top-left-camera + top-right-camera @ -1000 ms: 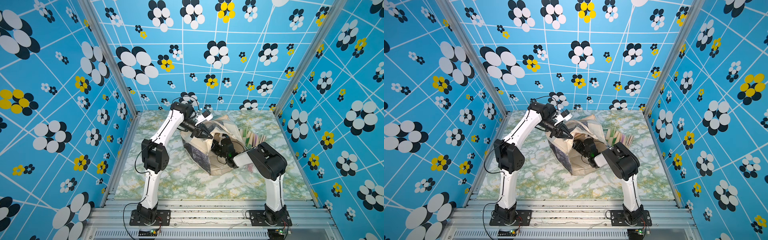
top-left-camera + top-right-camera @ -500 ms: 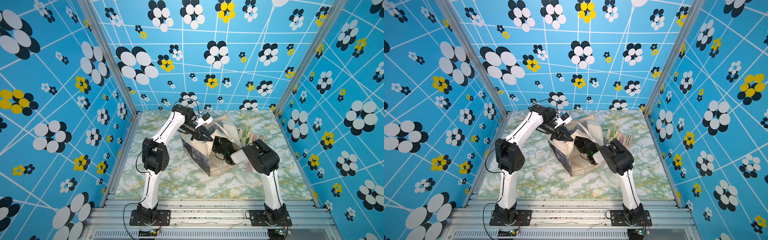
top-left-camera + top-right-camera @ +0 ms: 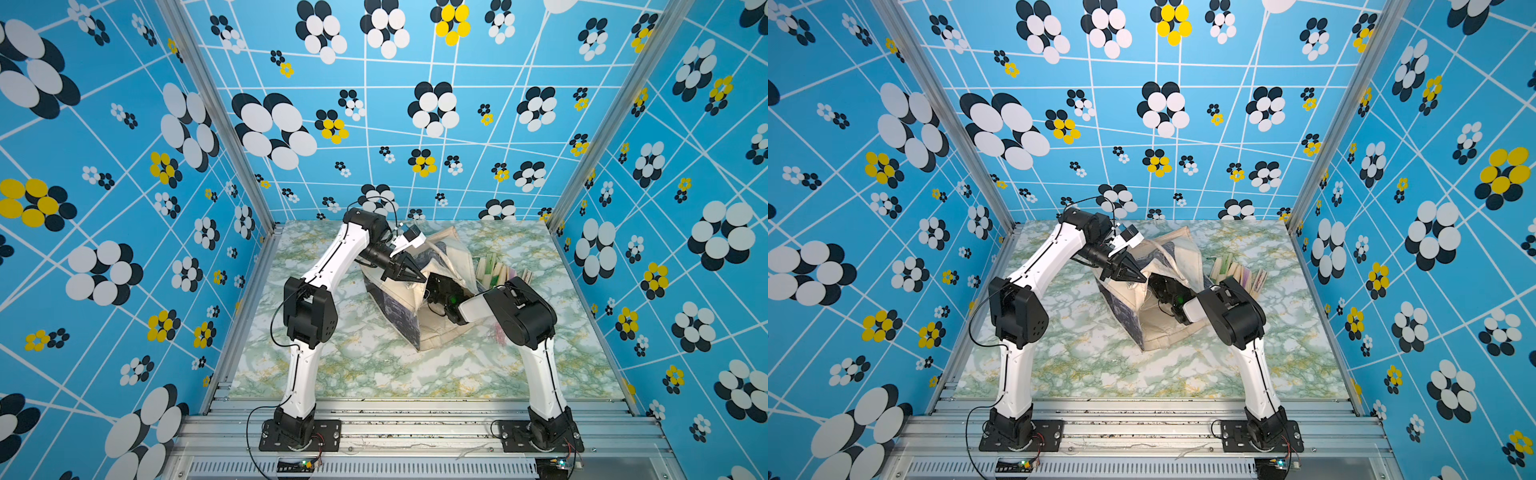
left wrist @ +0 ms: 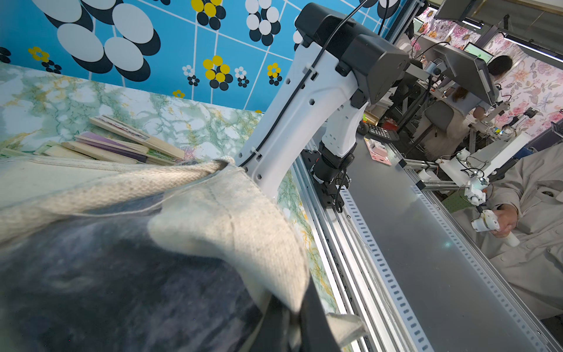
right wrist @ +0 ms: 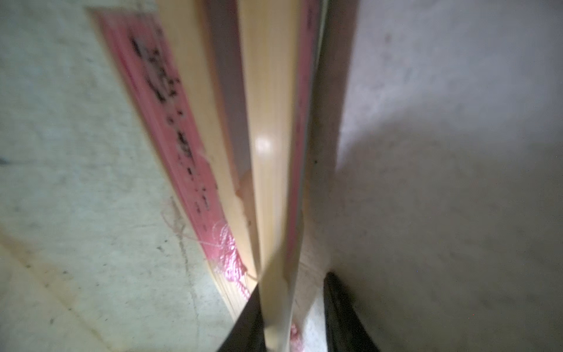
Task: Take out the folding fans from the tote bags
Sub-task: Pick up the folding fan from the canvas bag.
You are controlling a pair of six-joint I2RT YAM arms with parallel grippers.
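Left pincer (image 3: 417,277) clenched on tote bag (image 3: 397,309), right pincer (image 5: 292,307) astride folding fan (image 5: 268,152), grip unclear, green-marbled table (image 3: 374,374), blue flowered walls (image 3: 374,124).

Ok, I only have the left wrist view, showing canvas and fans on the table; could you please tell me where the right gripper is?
Observer: In both top views the right gripper reaches into the open mouth of the tote bag.
Operator: Is a fan left inside?
Observer: Yes, the right wrist view shows a folding fan with pink paper edges between the fingers.
Operator: Is it gripped?
Observer: Not yet, it seems; a gap shows beside one finger.
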